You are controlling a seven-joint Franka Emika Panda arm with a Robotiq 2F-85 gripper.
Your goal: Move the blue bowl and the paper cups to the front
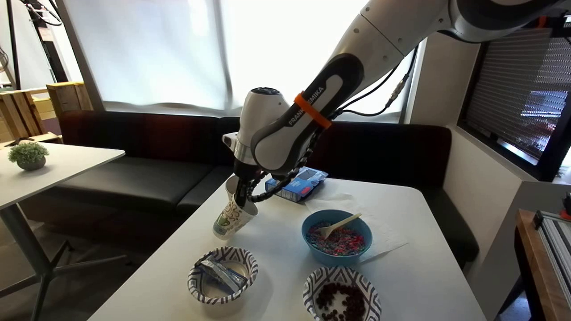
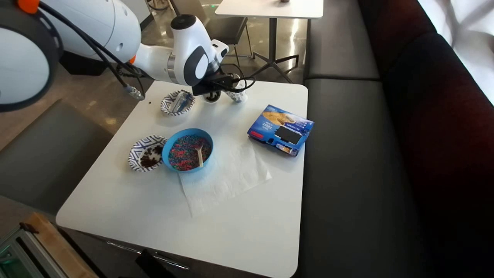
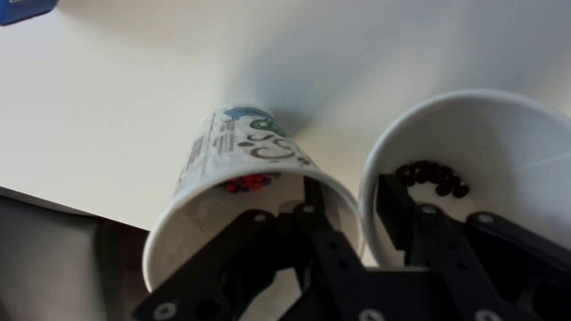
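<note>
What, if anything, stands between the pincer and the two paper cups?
Nothing visible does. In the wrist view, the pincer has one finger inside the left-hand paper cup and the other inside the right-hand paper cup; only the cups' adjacent walls lie between the fingers.

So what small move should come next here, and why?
Probably close the end effector a touch more: a finger sits inside one cup with colorful bits, the second inside the other cup with dark balls. The rims appear to meet, but whether both walls are gripped isn't clear.
</note>
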